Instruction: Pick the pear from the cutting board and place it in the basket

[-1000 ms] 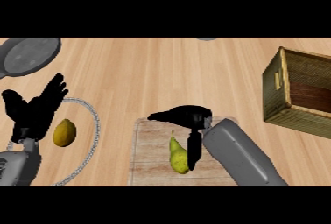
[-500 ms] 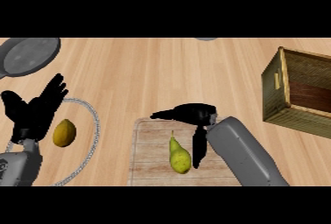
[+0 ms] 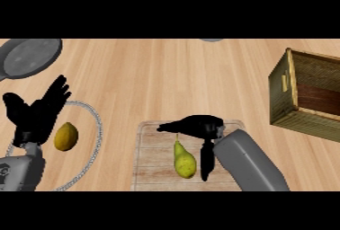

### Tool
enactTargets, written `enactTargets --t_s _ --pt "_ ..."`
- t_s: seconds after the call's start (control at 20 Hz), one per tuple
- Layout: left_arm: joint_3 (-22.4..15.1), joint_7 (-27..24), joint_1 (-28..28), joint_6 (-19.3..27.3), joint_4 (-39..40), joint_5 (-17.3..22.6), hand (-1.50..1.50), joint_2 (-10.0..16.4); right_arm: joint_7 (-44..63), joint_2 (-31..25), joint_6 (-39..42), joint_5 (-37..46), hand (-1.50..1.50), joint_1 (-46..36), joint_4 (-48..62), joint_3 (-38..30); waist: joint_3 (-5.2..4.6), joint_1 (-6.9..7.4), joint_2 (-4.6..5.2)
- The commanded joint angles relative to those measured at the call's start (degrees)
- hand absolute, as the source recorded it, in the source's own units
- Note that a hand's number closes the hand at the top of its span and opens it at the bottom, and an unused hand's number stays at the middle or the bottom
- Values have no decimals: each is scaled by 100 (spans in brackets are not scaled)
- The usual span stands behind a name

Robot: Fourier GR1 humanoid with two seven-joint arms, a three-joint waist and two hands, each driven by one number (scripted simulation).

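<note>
1. The pear (image 3: 185, 161) is lying on the near cutting board (image 3: 151, 167), not yet grasped.
2. The right hand (image 3: 198, 127) is being held over it, fingers (image 3: 206, 157) straight, just beside its right side.
3. Lifting and carrying to the basket (image 3: 312, 96), far right, are being left undone.

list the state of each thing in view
pear: lying on the cutting board, ungrasped
right hand: open, fingers alongside the pear
left hand: open, resting at the left edge
lemon: lying on the plate
basket: holds no pear
</note>
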Motion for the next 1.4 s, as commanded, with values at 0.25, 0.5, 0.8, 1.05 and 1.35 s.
enactTargets --t_s 0.25,0.5,0.8,1.05,1.35 --pt "166 120 -147 -171 4 -77 0 -13 -176 399 -873 759 -150 231 519 494 1 20 12" --pt "297 -185 -346 -219 563 -69 0 -111 -611 309 -494 1173 150 -111 559 651 -1 10 15" --pt "-28 -217 1 24 195 -505 0 -416 -735 301 -729 1502 150 429 195 760 0 -3 3" --pt "237 59 113 -155 -57 -227 0 -175 579 386 -968 1555 150 1252 -1085 525 -5 -179 -61" --pt "512 -51 473 -35 -20 -177 0 -95 2040 408 -2354 1990 150 2484 -2492 230 -19 -585 -205"
